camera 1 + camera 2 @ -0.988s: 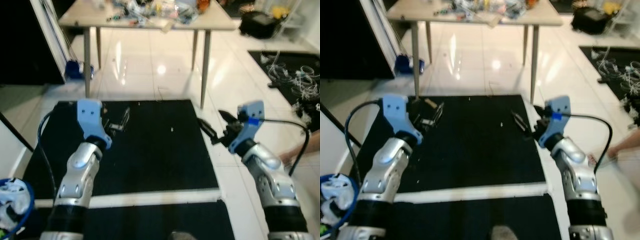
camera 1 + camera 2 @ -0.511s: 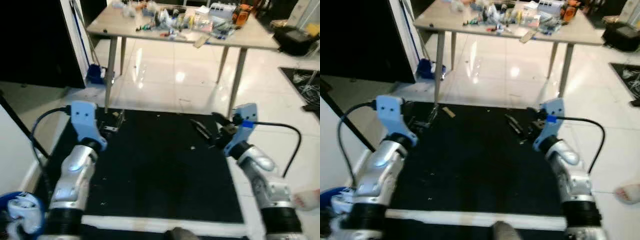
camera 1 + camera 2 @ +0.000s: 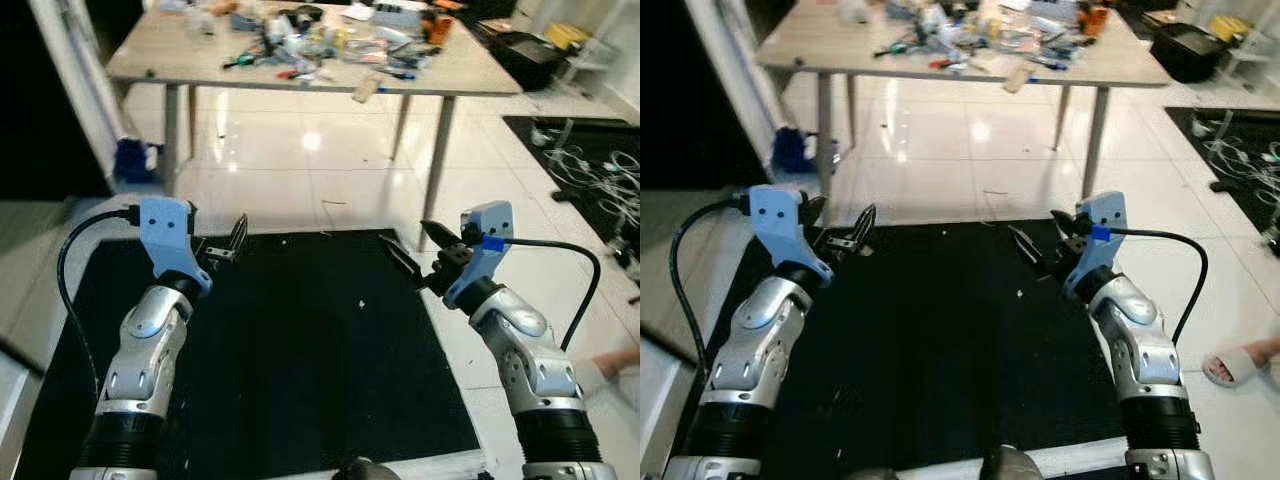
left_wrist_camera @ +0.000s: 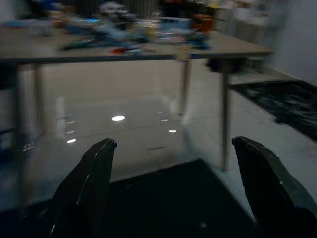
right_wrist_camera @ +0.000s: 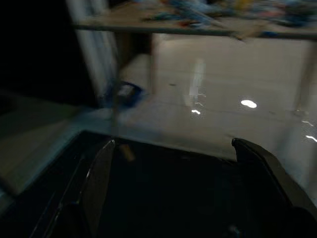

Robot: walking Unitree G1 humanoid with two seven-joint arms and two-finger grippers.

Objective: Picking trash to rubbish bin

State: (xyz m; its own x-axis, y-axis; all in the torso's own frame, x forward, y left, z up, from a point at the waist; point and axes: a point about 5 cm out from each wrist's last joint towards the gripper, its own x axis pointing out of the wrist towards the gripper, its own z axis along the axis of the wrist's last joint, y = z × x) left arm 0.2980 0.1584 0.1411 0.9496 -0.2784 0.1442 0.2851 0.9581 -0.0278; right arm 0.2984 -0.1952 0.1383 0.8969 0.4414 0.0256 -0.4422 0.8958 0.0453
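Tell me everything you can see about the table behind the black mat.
The table has a flat pale beige top, wood-like in look, on thin grey legs, four of them in view. It stands upright on the glossy white tiled floor, beyond the black mat. Many small mixed items lie crowded along its top. Neither gripper touches it.

I have both grippers, left [image 3: 232, 240] and right [image 3: 412, 252], raised with fingers spread and empty over the black mat [image 3: 300, 380], whose middle lies bare ahead of them (only a few pale specks on it). Beyond the mat the white tiled floor [image 3: 300, 160] runs open under the cluttered table [image 3: 300, 62], but its legs [image 3: 437, 165] stand in that path. To my right, cables [image 3: 590, 165] on a second dark mat and a person's foot [image 3: 1240, 362] crowd the floor.
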